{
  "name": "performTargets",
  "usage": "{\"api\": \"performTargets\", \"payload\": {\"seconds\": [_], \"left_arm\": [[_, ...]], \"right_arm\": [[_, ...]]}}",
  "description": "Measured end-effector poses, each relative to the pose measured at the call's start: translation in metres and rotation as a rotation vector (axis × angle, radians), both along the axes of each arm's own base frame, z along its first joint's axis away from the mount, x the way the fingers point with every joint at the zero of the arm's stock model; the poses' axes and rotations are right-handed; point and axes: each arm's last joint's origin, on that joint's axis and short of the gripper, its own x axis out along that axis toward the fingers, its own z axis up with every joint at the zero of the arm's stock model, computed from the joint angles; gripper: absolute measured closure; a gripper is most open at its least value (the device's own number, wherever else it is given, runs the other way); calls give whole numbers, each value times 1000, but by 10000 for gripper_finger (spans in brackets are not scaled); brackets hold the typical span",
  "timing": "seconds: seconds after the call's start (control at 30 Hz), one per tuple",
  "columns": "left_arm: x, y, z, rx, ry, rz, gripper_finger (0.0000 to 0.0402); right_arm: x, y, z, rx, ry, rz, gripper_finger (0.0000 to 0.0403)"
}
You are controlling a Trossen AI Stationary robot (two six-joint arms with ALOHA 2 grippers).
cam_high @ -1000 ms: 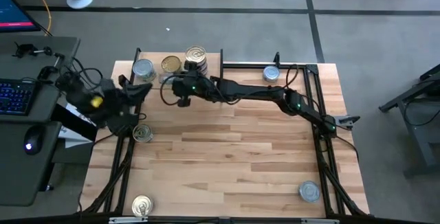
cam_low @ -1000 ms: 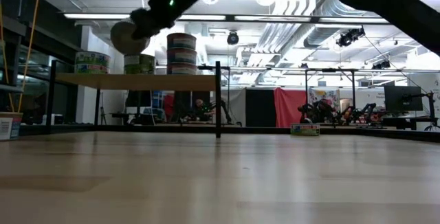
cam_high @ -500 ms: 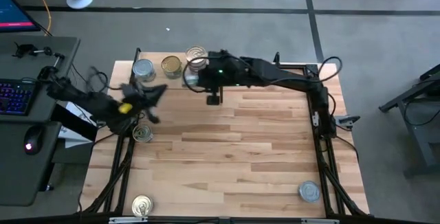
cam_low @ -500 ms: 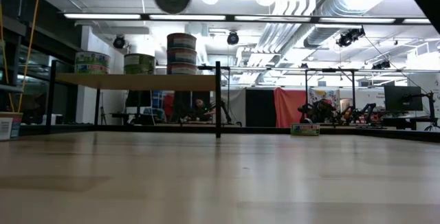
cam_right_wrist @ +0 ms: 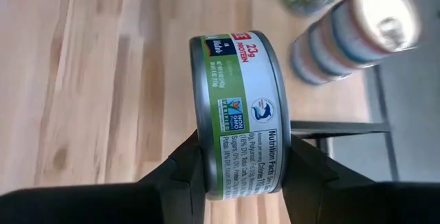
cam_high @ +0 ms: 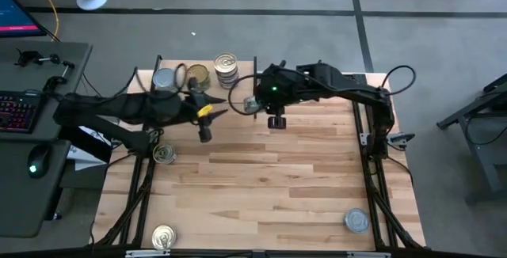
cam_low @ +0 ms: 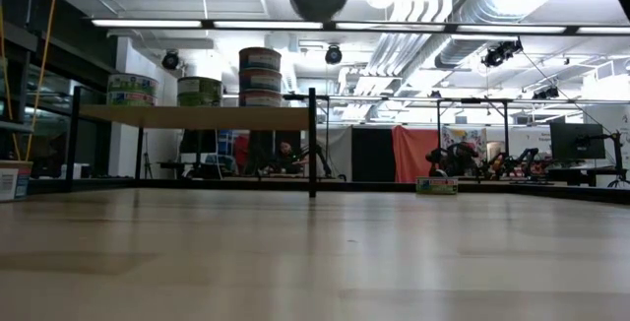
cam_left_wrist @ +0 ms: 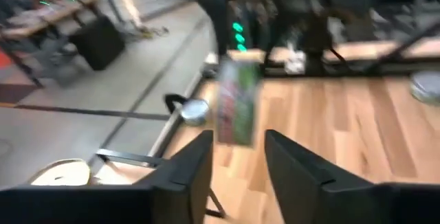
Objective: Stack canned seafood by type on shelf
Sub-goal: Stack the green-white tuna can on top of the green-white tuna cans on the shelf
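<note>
The right gripper pinches a green-labelled tin just beside the shelf; the left gripper hangs spread. The shelf holds a stack and two tins; seemingly four wait on the tabletop.

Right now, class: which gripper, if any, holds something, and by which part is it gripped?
The right gripper holds a green-labelled tin, its fingers pressing the two flat ends, label wall showing between them. The left gripper is open and holds nothing.
</note>
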Motion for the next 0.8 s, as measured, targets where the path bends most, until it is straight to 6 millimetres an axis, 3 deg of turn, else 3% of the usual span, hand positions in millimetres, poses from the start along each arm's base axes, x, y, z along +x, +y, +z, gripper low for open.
{"api": "performTargets", "payload": {"seconds": [0.17,0.33,0.47,0.8], "left_arm": [[24,-2,-13,38,61,-69,219],[30,0,-13,112,53,25,185],[26,1,-4,138,-3,52,171],[26,1,-5,140,5,52,164]], "right_arm": [[2,9,11,-41,-102,-16,287],[4,21,12,-69,-114,18,287],[6,25,14,-108,-137,30,287],[11,29,18,-140,-186,92,287]]}}
